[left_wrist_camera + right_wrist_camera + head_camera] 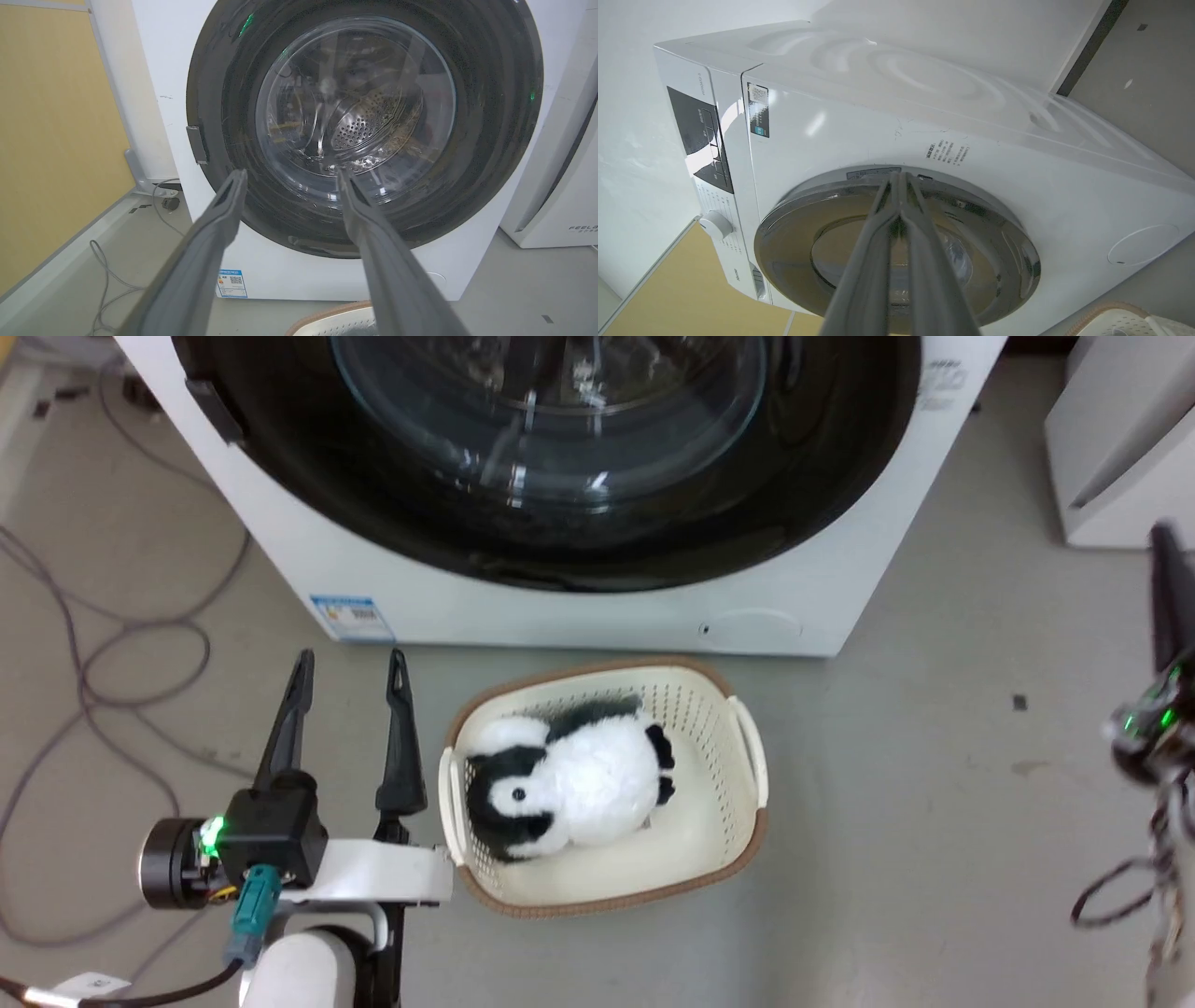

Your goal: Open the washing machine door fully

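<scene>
Glossy black round washing machine door [560, 555] with glass centre sits shut in the big white washing machine [579, 616]. Left gripper [351, 663] hangs splayed and empty before it; right gripper [899, 179] is clenched empty.

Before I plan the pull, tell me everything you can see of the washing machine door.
The washing machine door is a large round disc: a glossy black ring around a bulging clear glass centre, through which the perforated steel drum shows. A small grey tab sits on its rim. It is shut, flat against the white washing machine front; nothing else touches it.
</scene>
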